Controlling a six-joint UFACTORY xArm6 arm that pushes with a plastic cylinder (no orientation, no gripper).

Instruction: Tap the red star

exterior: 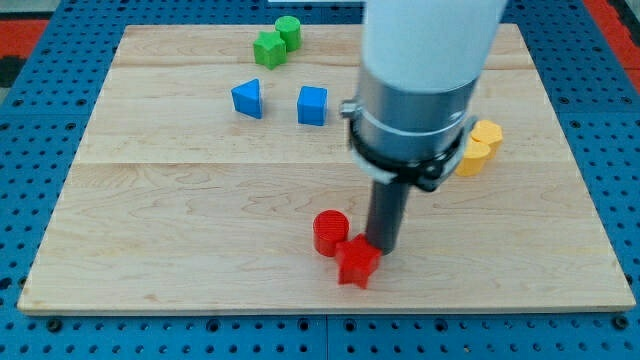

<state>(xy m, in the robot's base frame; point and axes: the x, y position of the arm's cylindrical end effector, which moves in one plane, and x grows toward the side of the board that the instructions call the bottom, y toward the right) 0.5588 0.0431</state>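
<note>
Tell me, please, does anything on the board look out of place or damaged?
Nothing stands out. The blocks sit intact on the wooden board, and my tip is at the red star, beside the red cylinder.

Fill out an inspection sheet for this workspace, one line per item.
Surface: wooden board of light planks, flat, on a blue perforated base.
Job's things: red star near the view's bottom, touching the red cylinder on its left.
Clutter: green star and green cylinder at the top; blue triangle and blue cube below them; two yellow blocks at the right, partly hidden by the arm.
End effector: my tip sits at the red star's upper right edge, apparently touching it.
Cables: nothing seen.
Surroundings: red area in the upper corners.
</note>
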